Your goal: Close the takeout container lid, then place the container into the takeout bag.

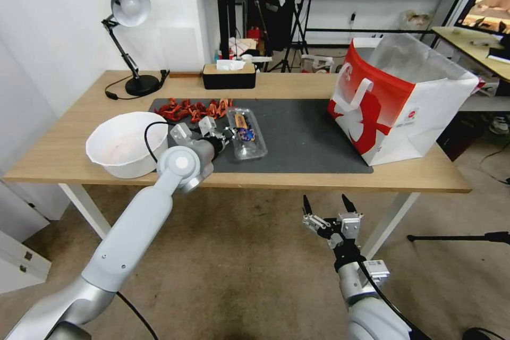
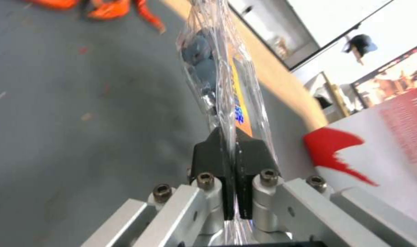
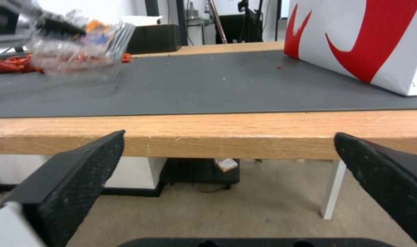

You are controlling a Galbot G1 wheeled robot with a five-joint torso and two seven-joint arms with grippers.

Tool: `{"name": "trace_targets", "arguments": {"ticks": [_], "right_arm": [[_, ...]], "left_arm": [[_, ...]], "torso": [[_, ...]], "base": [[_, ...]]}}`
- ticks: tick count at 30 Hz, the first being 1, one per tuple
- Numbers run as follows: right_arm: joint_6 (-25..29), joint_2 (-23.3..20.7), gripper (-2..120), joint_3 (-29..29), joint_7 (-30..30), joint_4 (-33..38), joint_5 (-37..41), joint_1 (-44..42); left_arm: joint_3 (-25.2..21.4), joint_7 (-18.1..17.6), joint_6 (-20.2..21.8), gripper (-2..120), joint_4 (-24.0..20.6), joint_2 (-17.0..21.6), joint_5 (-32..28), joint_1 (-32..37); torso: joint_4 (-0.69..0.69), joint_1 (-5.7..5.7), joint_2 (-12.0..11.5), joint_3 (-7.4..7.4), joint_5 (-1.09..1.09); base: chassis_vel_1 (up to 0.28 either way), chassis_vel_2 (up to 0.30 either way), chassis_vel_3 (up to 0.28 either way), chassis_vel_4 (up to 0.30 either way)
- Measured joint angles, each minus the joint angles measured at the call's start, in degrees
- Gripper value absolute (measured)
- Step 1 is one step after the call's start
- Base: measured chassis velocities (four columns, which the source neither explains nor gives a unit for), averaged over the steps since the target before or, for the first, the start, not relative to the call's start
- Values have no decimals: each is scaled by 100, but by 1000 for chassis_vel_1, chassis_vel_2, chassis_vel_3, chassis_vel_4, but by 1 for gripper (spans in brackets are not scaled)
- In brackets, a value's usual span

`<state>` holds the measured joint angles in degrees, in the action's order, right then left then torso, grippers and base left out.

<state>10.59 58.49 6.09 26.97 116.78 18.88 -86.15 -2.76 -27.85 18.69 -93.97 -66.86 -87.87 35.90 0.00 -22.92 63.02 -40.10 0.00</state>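
Everything sat around the dark grey mat (image 1: 297, 138) on the wooden table (image 1: 64, 154), so I will place things by that mat. Off the mat's left edge stood a big white bowl (image 1: 125, 143), and behind it, near the wall, a black desk lamp (image 1: 127, 37). At the mat's far left corner lay a heap of small orange-red bits (image 1: 191, 109). Behind the mat stood a black tissue box (image 1: 228, 75).

The left gripper (image 1: 227, 135) reached in over the mat's left end. Its two black fingers (image 2: 208, 157) were pinched almost together on the thin clear plastic edge of the takeout container (image 1: 246, 133). The container was at the left part of the mat, with dark blueberries (image 2: 200, 56) showing inside. From the right wrist view it looked tipped up a little, though I could not be sure. The lid (image 2: 240, 99), with its yellow and blue label, looked folded down over the berries. I could not tell if it had snapped tight.

The right gripper (image 1: 330, 207) hung low in front of the table, below the mat's near edge. Its fingers (image 3: 71, 178) were spread wide and held nothing.

The takeout bag (image 1: 396, 101), red and white, stood open on the mat's right end, well apart from the container.

I think the closing step was about done and the carrying step was starting. Next the container would need lifting high enough to clear the bag's rim, with a steady pinch, because that thin edge could slip.
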Motion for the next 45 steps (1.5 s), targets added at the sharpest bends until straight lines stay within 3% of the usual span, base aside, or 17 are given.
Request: {"name": "trace_targets", "arguments": {"ticks": [4,8,12,24,34,39,45], "right_arm": [[42,34,112,7,-14,-21,-103,-20],[103,93,114,21,-43,-76,-286,-58],[121,121,114,24,-59,-98,-335,-66],[138,245,100,-19,-103,-180,-469,-36],[151,310,100,-25,-122,-209,-575,-46],[157,325,100,0,-123,-217,-588,-58],[170,390,100,26,-131,-231,-634,-91]], "left_arm": [[65,148,-90,0,8,-12,72,-100],[362,640,-452,0,70,-3,401,-350],[502,834,-600,0,116,-3,586,-479],[1278,1611,-1285,0,685,-354,1283,-1880],[2230,2046,-1997,0,1600,-984,2409,-3115],[2467,2043,-2163,0,1882,-1270,2733,-3389],[2728,2014,-2413,0,2425,-1904,3105,-3862]], "torso": [[0,0,0,0,0],[-1,0,0,0,0],[1,0,0,0,0],[-1,-1,0,-1,0],[0,0,0,-1,1],[1,0,0,-1,1],[-1,0,0,0,1]], "base": [[0,0,0,0],[0,0,0,0],[0,0,0,0],[0,0,0,0],[0,0,0,0],[0,0,0,0],[0,0,0,0]]}}
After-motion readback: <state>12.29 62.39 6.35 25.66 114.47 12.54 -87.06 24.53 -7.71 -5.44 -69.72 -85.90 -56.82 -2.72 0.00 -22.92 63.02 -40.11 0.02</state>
